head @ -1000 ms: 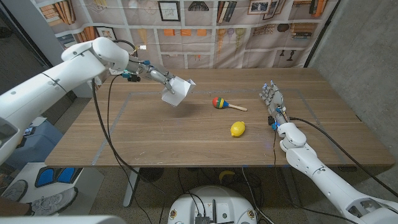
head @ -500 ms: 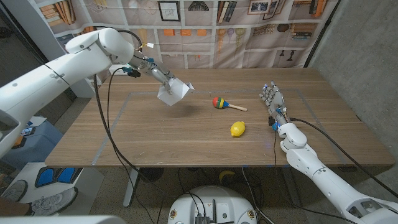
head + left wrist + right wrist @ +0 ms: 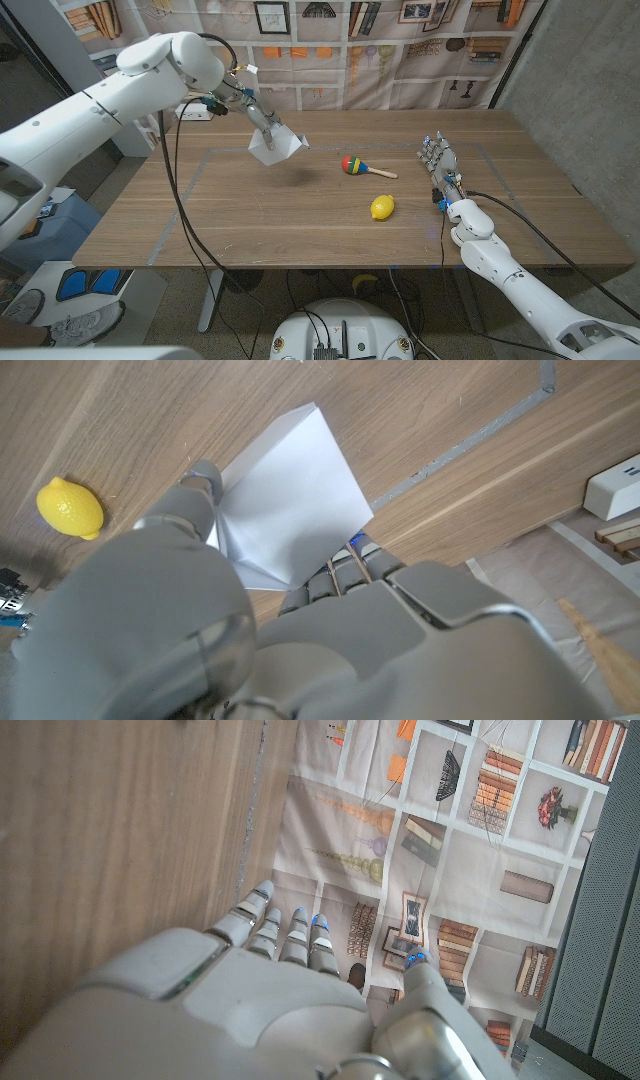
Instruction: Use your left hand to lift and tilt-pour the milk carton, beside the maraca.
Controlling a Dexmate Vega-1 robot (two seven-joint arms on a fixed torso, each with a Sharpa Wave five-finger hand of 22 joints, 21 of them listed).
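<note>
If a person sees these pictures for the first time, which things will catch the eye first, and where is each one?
First is the white milk carton, tilted and held in the air by the left hand over the far left part of the wooden table. Next are the colourful maraca near the table's middle and the yellow lemon a little nearer to the robot. The right hand waits at the right side, holding nothing.

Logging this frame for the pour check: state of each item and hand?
White milk carton: held off the table, tilted.
Left hand: grips the carton.
Right hand: holds nothing, fingers extended, at the table's right side.
Red, green and blue maraca with wooden handle: lying on the table.
Yellow lemon: resting on the table, untouched.
Wooden table: bears the maraca and lemon.
</note>
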